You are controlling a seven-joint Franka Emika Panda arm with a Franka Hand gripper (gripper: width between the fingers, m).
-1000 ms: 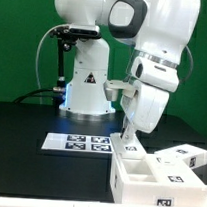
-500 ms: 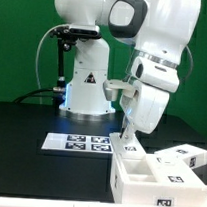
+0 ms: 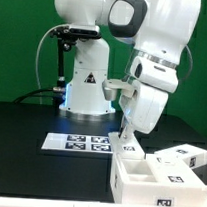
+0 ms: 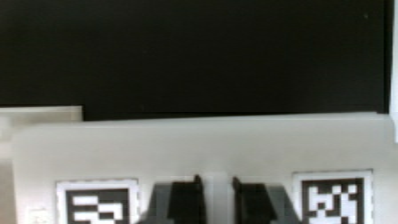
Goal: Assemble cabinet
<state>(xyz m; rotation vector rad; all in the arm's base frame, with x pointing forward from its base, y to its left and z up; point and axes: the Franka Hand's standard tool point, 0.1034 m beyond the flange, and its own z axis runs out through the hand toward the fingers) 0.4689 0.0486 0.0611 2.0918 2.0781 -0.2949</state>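
The cabinet body (image 3: pixel 146 179), a white open box with compartments and small tags, lies on the black table at the exterior view's lower right. My gripper (image 3: pixel 124 129) hangs just above its left end, shut on a flat white cabinet panel (image 3: pixel 128 146) lying flat, tagged face up. In the wrist view the panel (image 4: pixel 214 150) fills the lower half with two tags, and the dark fingers (image 4: pixel 178 202) of my gripper (image 4: pixel 212 205) are at its middle, between the tags. A second tagged white part (image 3: pixel 184 155) lies behind the body on the right.
The marker board (image 3: pixel 81 143) lies flat on the table to the left of the cabinet body. The robot's base (image 3: pixel 86 90) stands behind it, with a black stand and cables (image 3: pixel 61 58) at the back left.
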